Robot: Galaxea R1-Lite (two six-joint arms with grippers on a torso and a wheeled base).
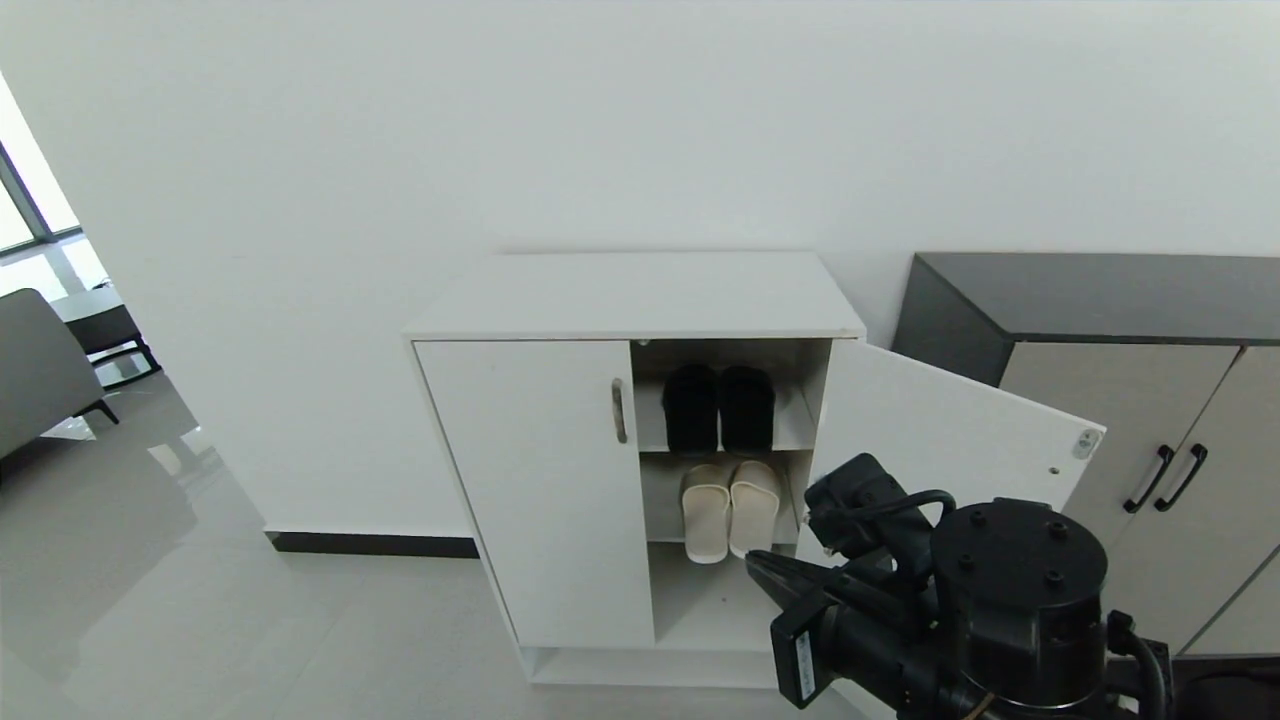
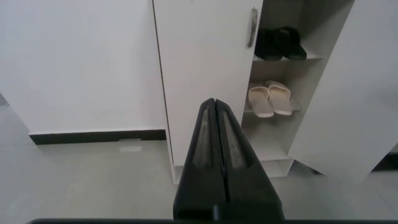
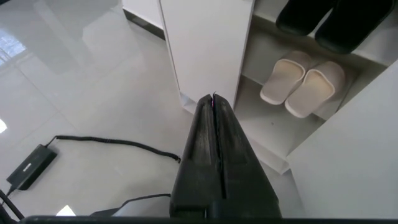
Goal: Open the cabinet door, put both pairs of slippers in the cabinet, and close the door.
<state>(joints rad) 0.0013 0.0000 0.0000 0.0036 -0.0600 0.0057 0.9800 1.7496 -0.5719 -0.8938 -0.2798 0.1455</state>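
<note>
Both pairs are stowed in the cabinet (image 1: 640, 295): black slippers (image 1: 718, 407) on the upper shelf, beige slippers (image 1: 730, 507) on the shelf below. The right-hand door (image 1: 950, 430) stands open, its free edge out to the robot's right. The right gripper (image 1: 758, 565), fingers pressed together and empty, sits low before the opening. The left gripper (image 2: 214, 102) is likewise closed and empty. Judgement: the right arm is nearer the door for closing.

Bright, even daylight from the window (image 1: 20, 205) glares off the glossy floor (image 1: 150, 580).

Home-like hallway: slipper cabinet (image 1: 540, 480), glossy tiled floor (image 1: 200, 610), grey armchair (image 1: 35, 365).
</note>
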